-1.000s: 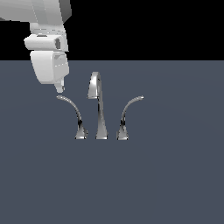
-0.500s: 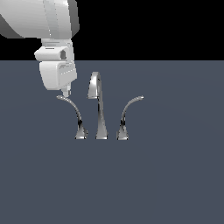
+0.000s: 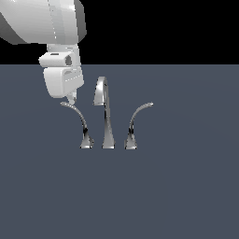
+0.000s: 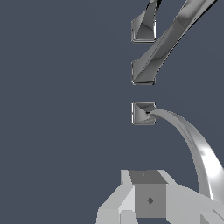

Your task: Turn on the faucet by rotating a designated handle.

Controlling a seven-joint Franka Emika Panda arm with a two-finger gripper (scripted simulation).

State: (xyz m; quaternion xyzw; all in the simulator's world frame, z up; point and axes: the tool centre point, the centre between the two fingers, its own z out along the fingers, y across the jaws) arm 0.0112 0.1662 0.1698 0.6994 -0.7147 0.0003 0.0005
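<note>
The shiny chrome three-piece faucet (image 3: 108,122) is standing upright on the flat slate-grey table (image 3: 186,186), well away from its near edge. Its tall hooked central spout (image 3: 103,100) is sitting between two slender curved levers. The designated handle, the thin chrome lever (image 3: 77,116) arcing toward the exterior view's left, is rising from its flared base (image 4: 142,113). The white blocky tool (image 3: 71,99) is hanging just above that lever's free tip, probably because pushing far from the base gives the most leverage for turning. Whether its fingers are apart or together, I cannot tell; nothing is visibly clamped. The mirror-image chrome lever (image 3: 137,119) is standing clear.
</note>
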